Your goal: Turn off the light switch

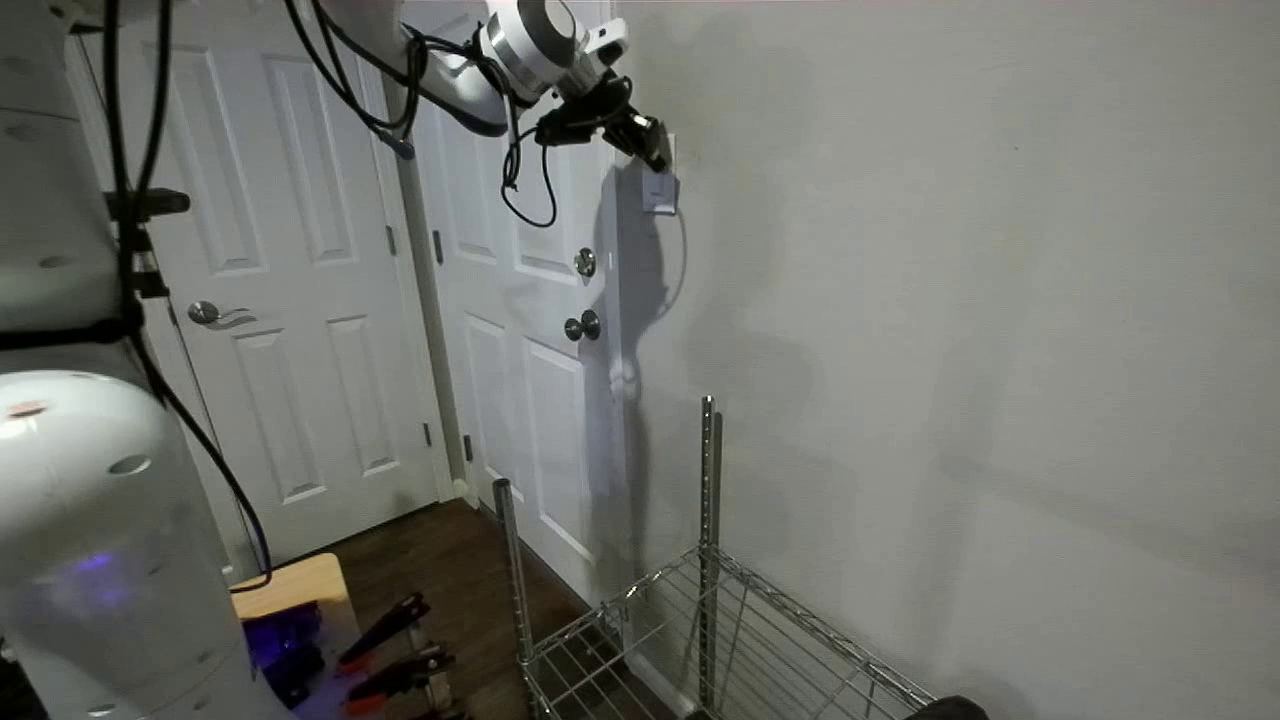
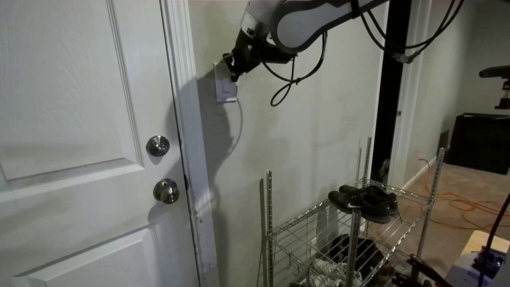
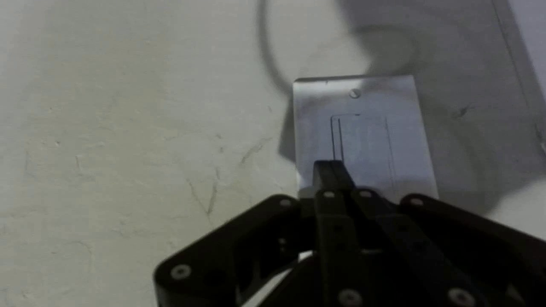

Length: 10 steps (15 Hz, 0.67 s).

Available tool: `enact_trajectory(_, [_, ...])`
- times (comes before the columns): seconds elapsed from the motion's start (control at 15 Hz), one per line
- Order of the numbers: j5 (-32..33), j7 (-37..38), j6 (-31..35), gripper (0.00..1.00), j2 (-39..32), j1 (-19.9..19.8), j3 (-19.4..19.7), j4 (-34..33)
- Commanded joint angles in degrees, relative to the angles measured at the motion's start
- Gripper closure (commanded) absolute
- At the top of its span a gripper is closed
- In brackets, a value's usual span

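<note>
The light switch is a white rectangular wall plate with a paddle outline and a screw. It shows in the wrist view and in both exterior views, as the light switch and the light switch. My black gripper is shut with its fingertips together and nothing between them. The tips overlap the left edge of the paddle outline in the wrist view and hide part of the plate. In both exterior views the gripper is at the upper part of the plate, as the gripper shows. Contact cannot be told.
A white door with a round metal knob and a deadbolt stands beside the switch. A wire shelf stands below along the wall, with black shoes on it. A loose cable hangs from the arm.
</note>
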State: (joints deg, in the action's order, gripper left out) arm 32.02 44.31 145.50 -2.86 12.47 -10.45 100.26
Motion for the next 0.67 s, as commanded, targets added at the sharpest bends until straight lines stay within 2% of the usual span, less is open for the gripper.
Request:
enact_trajectory(0.0, [-4.17,-3.14,-5.0,1.0,-1.08,0.6,-0.33,-2.03])
enact_trajectory(0.6, [-9.25,-6.32,-7.76,1.0,-2.57,1.39,-0.56,-3.34])
